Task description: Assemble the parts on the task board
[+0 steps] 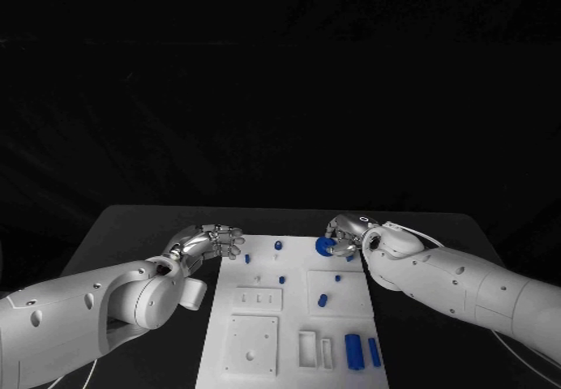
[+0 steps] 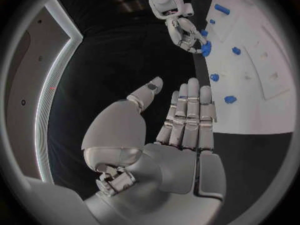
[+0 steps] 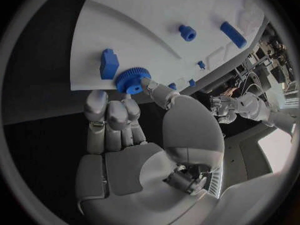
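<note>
While the left hand [image 1: 208, 242] is hovering at the left of centre in the head view, just off the task board's [image 1: 263, 344] upper left corner, its fingers are lying straight and apart with nothing in them, as the left wrist view [image 2: 181, 120] is showing plainly. Moving rightward across the white board, small blue pegs [image 1: 280, 245] are standing near its upper edge, and a blue block [image 1: 322, 301] is sitting nearer the middle, with two long blue bars [image 1: 353, 351] lying toward the lower right corner beside a white frame [image 1: 309, 348]. Right of centre, the right hand [image 1: 347, 235] is reaching over the board's upper right corner and is pinching a blue gear [image 3: 132, 79] between thumb and fingertips; that gear is resting at the board's edge, just beside another blue block [image 3: 109, 64].
</note>
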`<action>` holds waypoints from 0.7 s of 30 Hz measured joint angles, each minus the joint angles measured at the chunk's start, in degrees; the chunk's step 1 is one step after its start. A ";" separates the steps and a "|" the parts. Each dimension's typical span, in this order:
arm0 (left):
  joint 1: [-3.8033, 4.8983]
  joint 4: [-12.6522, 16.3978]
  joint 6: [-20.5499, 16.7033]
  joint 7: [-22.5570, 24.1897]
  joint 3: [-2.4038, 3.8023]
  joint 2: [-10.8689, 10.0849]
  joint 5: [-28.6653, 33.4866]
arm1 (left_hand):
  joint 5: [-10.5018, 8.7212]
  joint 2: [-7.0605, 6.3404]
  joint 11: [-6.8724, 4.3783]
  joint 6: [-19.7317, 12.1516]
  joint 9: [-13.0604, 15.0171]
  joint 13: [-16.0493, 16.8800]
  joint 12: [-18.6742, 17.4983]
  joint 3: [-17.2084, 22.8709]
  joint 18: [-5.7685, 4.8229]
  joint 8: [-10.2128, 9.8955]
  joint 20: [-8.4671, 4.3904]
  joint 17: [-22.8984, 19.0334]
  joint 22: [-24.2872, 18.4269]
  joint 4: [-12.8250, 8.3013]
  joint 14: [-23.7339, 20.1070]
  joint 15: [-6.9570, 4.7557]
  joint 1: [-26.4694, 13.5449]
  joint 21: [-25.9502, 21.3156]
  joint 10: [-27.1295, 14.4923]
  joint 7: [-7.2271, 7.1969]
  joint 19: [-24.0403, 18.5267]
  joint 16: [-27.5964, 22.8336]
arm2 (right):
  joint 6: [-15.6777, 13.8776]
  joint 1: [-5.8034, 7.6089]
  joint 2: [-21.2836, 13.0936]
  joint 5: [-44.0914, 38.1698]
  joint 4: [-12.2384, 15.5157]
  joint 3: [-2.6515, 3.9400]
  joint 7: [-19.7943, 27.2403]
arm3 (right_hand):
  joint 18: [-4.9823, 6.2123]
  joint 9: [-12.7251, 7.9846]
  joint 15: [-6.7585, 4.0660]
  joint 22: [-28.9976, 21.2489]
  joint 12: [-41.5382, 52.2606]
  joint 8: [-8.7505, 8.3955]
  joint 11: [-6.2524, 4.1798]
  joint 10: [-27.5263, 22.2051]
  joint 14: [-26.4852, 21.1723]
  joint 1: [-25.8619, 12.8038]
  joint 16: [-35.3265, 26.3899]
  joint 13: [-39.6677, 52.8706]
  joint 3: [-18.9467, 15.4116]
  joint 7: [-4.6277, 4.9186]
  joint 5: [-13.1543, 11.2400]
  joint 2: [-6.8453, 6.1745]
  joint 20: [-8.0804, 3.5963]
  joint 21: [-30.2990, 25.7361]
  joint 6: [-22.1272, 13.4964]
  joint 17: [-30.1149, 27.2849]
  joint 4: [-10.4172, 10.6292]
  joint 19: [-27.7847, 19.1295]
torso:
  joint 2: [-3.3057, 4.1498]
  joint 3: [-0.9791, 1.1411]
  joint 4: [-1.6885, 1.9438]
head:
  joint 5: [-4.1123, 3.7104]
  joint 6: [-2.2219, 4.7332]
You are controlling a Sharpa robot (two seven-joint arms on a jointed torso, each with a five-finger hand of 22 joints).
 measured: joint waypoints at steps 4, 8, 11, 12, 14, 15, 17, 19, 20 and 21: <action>0.00 0.02 0.02 -0.01 0.00 0.00 0.00 | 0.00 0.00 0.00 0.00 0.00 0.00 0.00 0.00 -0.02 0.00 0.00 0.00 0.00 0.00 0.00 0.00 0.00 0.00 0.00 0.00 0.00 0.00 | -0.15 -0.07 0.22 -0.31 -0.18 -0.03 -0.20 | 0.00 0.19 0.00 0.00 0.00 0.17 0.00 0.00 0.00 -0.43 0.00 0.00 -0.41 0.00 0.50 -0.94 0.08 0.32 0.00 0.26 -0.41 -0.08 | 0.00 -0.01 0.04 | -0.09 -0.08; 0.00 0.05 0.04 -0.03 0.00 -0.03 0.00 | 0.00 0.00 0.00 0.00 -0.01 0.00 0.00 0.00 -0.06 0.00 0.00 0.00 0.00 0.00 0.00 0.00 0.00 0.00 0.00 0.00 0.00 0.00 | -0.62 -0.20 0.45 -1.12 -0.32 -0.10 -0.48 | 0.00 0.19 -0.06 0.00 0.00 0.17 0.00 0.00 0.06 -0.36 0.00 0.08 -0.64 0.00 0.72 -1.00 0.08 0.56 0.00 0.40 -0.64 -0.08 | 0.00 -0.01 0.07 | -0.09 -0.15; 0.00 0.07 0.04 -0.04 0.00 -0.04 0.00 | 0.00 0.00 0.00 0.00 -0.01 0.00 0.00 0.00 -0.10 0.00 0.00 0.00 0.01 0.00 0.00 0.00 0.00 0.00 0.00 0.00 0.00 0.00 | -1.00 -0.22 0.56 -1.65 -0.46 -0.27 -0.59 | 0.00 0.19 -0.24 0.00 -0.01 0.36 -0.31 0.31 0.24 -0.36 0.00 0.24 -0.79 -0.24 0.72 -1.00 0.08 0.57 0.42 0.53 -0.79 -0.08 | 0.00 -0.01 0.07 | -0.04 -0.21; 0.00 0.08 0.05 -0.04 0.00 -0.04 0.00 | 0.00 0.00 0.00 0.00 -0.01 0.00 0.00 0.00 -0.11 0.00 0.00 0.00 0.01 0.00 0.00 0.00 0.00 0.00 0.00 0.00 0.00 0.00 | -1.16 -0.22 0.60 -1.79 -0.52 -0.35 -0.60 | 0.00 0.19 -0.24 0.00 -0.01 0.50 -0.31 0.31 0.24 -0.36 0.00 0.31 -0.80 -0.39 0.72 -1.00 0.08 0.80 0.60 0.58 -0.79 -0.08 | 0.00 -0.02 0.07 | -0.04 -0.25; 0.00 0.09 0.05 -0.04 0.00 -0.04 -0.01 | 0.00 0.00 0.00 0.00 -0.01 0.00 0.00 0.00 -0.13 0.00 0.00 0.00 0.01 0.00 0.00 0.00 0.00 0.00 0.00 0.00 0.00 0.00 | -1.49 -0.21 0.64 -2.11 -0.59 -0.52 -0.64 | 0.00 0.28 -0.24 0.00 -0.01 0.53 -0.31 0.31 0.24 -0.36 0.00 0.31 -0.82 -0.50 0.72 -1.00 0.09 0.90 0.89 0.64 -0.81 -0.08 | 0.01 -0.04 0.10 | -0.04 -0.27; 0.00 0.10 0.05 -0.04 0.00 -0.04 -0.02 | 0.00 0.00 0.00 0.00 -0.01 0.00 0.00 0.00 -0.14 0.00 0.00 0.00 0.01 0.00 0.00 0.00 0.00 0.00 0.00 0.00 0.00 0.00 | -1.63 -0.21 0.65 -2.27 -0.60 -0.59 -0.67 | 0.00 0.36 -0.24 0.00 -0.01 0.74 -0.31 0.31 0.25 -0.36 0.00 0.31 -0.95 -0.50 0.72 -1.00 0.09 0.90 0.89 0.69 -0.95 -0.08 | 0.01 -0.04 0.11 | -0.07 -0.29; 0.00 0.10 0.05 -0.04 0.01 -0.05 -0.02 | 0.00 0.00 0.00 0.00 0.00 0.00 0.00 0.00 -0.16 0.00 0.00 0.00 0.01 0.00 0.00 0.00 0.00 0.00 0.00 0.00 0.00 0.00 | -1.88 -0.20 0.68 -2.65 -0.64 -0.73 -0.72 | 0.00 0.47 -0.24 -0.01 -0.01 0.91 -0.62 0.62 0.25 -0.36 0.00 0.36 -0.85 -0.56 0.72 -1.00 0.09 1.08 1.51 0.79 -1.05 -0.09 | 0.02 -0.04 0.10 | -0.08 -0.31; 0.00 0.10 0.05 -0.04 0.01 -0.06 -0.03 | 0.00 0.00 0.00 0.00 0.04 0.00 0.00 0.00 -0.23 0.00 0.00 0.00 0.01 0.00 0.00 0.00 0.00 0.00 0.00 0.00 0.00 0.00 | -2.09 -0.19 0.73 -2.96 -0.71 -0.84 -0.73 | 0.00 0.46 -0.54 -0.01 -0.01 1.07 -0.62 0.62 0.35 -0.36 0.00 0.38 -0.79 -0.76 0.72 -1.00 0.08 1.22 1.72 0.82 -1.11 -0.11 | 0.02 -0.04 0.07 | -0.03 -0.31; 0.00 0.10 0.05 -0.04 0.01 -0.06 -0.03 | 0.00 0.00 0.00 0.00 0.04 0.00 0.00 0.00 -0.32 0.00 0.00 0.00 0.01 0.00 0.00 0.00 0.00 0.00 0.00 0.00 0.00 0.00 | -2.16 -0.19 0.76 -3.09 -0.73 -0.87 -0.73 | 0.00 0.45 -0.62 -0.01 0.00 1.17 -0.62 0.62 0.28 -0.36 0.00 0.38 -0.79 -0.85 0.72 -1.00 0.00 1.22 1.81 0.82 -1.11 -0.22 | 0.01 -0.04 0.06 | -0.02 -0.31; 0.00 0.10 0.05 -0.04 0.01 -0.06 -0.03 | 0.00 0.00 0.00 0.00 0.04 0.00 0.00 0.00 -0.14 0.00 0.00 0.00 0.01 0.00 0.00 0.00 0.00 0.00 0.00 0.00 0.00 0.00 | -2.24 -0.19 0.77 -3.26 -0.75 -0.91 -0.73 | 0.00 0.44 -0.65 -0.01 0.00 1.34 -0.71 0.71 0.25 -0.32 0.00 0.40 -0.60 -1.08 0.72 -0.96 -0.03 1.22 2.04 0.93 -1.30 -0.39 | 0.01 -0.04 0.04 | 0.00 -0.31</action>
